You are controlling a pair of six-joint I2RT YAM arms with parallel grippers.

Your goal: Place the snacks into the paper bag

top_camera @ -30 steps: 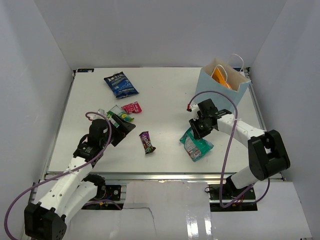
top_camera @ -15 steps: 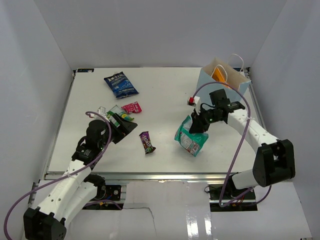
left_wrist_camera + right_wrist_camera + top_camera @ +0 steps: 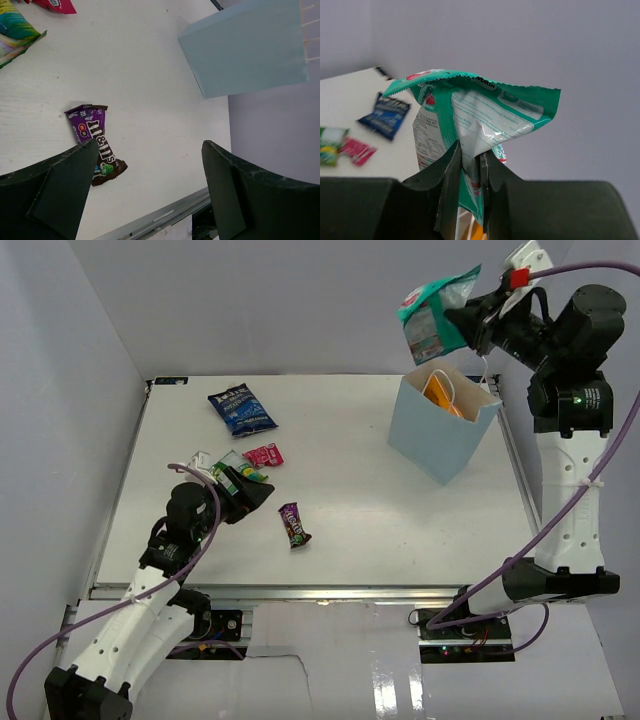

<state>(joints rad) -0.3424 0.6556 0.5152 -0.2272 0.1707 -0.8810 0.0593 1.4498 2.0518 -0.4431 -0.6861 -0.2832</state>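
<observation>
Currently we log the teal packet (image 3: 432, 325) held high in the air, above and slightly behind the open mouth of the upright paper bag (image 3: 432, 440) at the far right of the bench (image 3: 360, 490). The packet juts leftward from the right end effector (image 3: 470, 322), buckled, so we cannot fix its long axis. In the right wrist view the fingers are pressed together on the packet's lower edge, and its crimped seam is on top. The orange chip bag (image 3: 440, 392) stands inside the paper bag. The left end effector (image 3: 150, 147) hovers spread wide and empty near the dark purple candy bar (image 3: 294, 524), which lies flat with its long axis running roughly near-to-far.
</observation>
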